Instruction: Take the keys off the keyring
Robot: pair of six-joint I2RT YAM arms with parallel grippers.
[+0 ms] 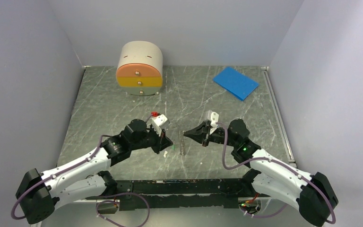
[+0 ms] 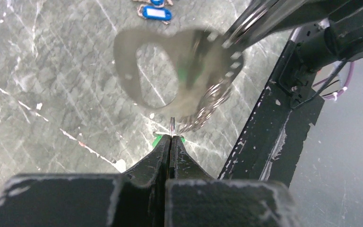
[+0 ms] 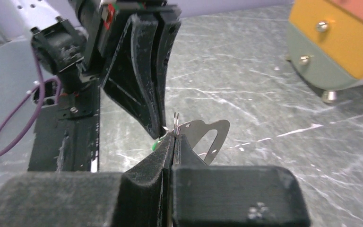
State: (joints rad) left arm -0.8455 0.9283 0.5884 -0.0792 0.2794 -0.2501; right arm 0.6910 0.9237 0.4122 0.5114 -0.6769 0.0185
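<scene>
My two grippers meet tip to tip well above the table's middle. The left gripper (image 2: 171, 137) is shut on a thin wire ring of the keys, whose green tag (image 2: 157, 140) peeks out just behind its tips and shows as a green speck (image 1: 174, 148) from above. The right gripper (image 3: 175, 135) is shut on the keyring; its chain (image 2: 210, 101) and a flat silvery plate with a big hole (image 2: 127, 56) hang between us. The left gripper's fingers (image 3: 142, 80) stand just left of the plate (image 3: 212, 130). From above, the chain (image 1: 183, 147) dangles clear of the table.
A rounded drawer unit (image 1: 139, 68) stands at the back left, a blue pad (image 1: 235, 82) at the back right. Small blue tags (image 2: 155, 13) lie farther out on the table. The black base rail (image 1: 184, 187) runs along the near edge.
</scene>
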